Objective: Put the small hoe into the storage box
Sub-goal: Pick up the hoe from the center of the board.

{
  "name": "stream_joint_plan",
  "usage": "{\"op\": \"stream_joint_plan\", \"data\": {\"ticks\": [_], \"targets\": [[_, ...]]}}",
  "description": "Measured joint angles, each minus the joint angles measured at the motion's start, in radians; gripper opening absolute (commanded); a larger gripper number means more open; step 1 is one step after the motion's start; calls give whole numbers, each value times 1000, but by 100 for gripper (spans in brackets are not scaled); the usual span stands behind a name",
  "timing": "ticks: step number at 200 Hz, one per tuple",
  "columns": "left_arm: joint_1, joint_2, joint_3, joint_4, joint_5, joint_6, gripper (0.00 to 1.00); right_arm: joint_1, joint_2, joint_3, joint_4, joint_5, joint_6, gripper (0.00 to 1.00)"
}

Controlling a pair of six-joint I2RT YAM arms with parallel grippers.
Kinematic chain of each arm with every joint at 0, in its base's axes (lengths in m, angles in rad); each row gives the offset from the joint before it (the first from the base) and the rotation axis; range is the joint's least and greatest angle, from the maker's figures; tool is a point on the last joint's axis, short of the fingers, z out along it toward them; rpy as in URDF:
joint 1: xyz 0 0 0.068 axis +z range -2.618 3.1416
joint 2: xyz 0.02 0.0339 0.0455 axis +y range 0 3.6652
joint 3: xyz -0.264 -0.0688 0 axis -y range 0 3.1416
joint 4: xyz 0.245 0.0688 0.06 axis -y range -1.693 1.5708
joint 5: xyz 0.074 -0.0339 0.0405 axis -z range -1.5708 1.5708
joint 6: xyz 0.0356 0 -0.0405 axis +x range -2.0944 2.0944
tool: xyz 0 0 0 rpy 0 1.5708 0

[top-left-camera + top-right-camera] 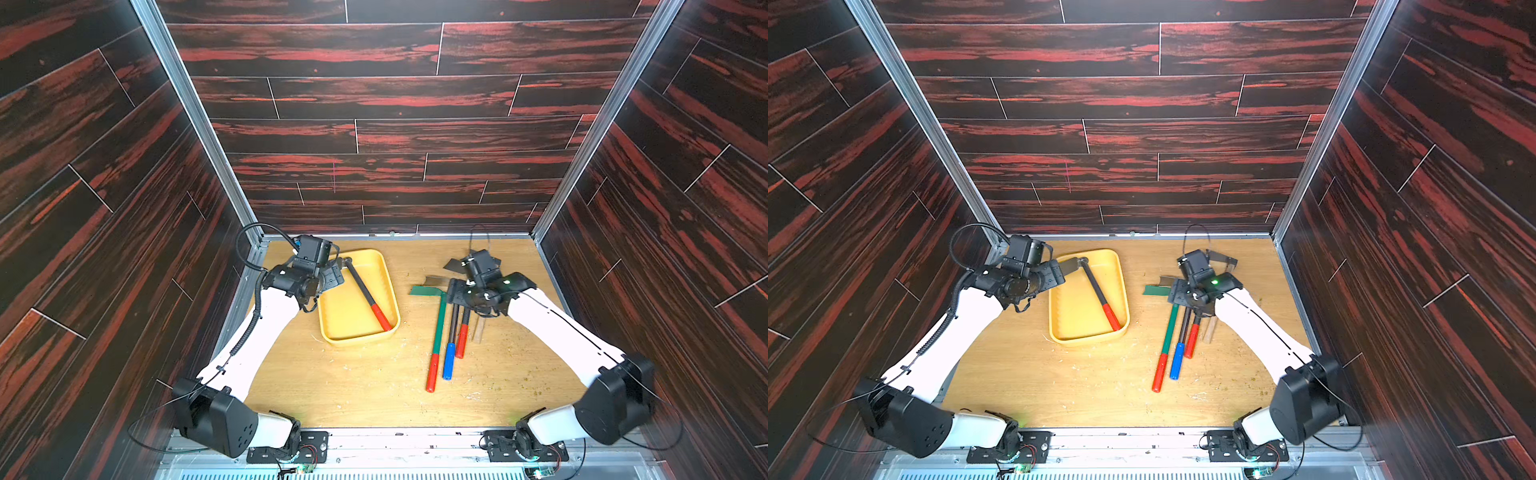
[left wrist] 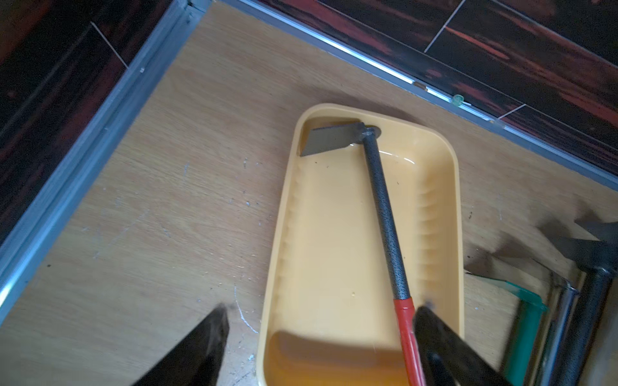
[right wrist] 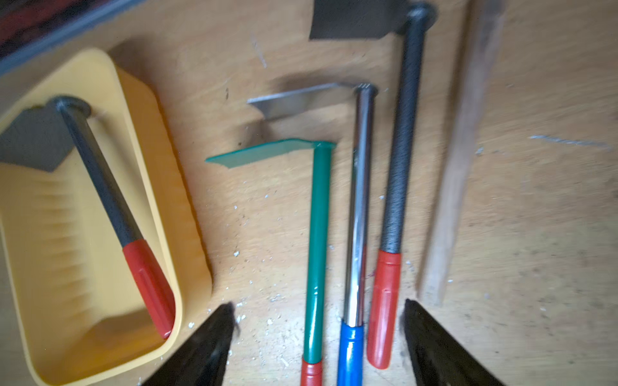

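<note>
Top views both show the wooden table point(image 1: 374, 395), with the yellow storage box point(image 1: 345, 307) on the left arm's side. The small hoe point(image 1: 368, 295) already lies inside it on a diagonal, its blade in a far corner and its red grip in the opposite near corner. On the bare table near the right arm lie a green hoe point(image 3: 319, 234), a chrome hoe point(image 3: 359, 200) with a blue grip, a dark hoe point(image 3: 399, 167) with a red grip and a dark-bladed hoe with a pale wooden handle point(image 3: 458, 167). The left gripper point(image 2: 322, 309) hangs over the box with its jaws spread, holding nothing. The right gripper point(image 3: 318, 304) is also wide open and empty, above three of the handles. The placing looks done; judging by this, only pulling the arms clear remains, unless another hoe is meant too.
</note>
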Motion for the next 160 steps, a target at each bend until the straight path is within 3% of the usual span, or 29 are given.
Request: {"op": "stream_joint_plan", "data": {"ticks": [100,160], "targets": [[0,-3,-75,-23,-20,-16,87,19,126,0,45,-76,38,79],[3,-83,-138,-9,-50,-34,88,19,158,-17,87,-122,47,76]]}}
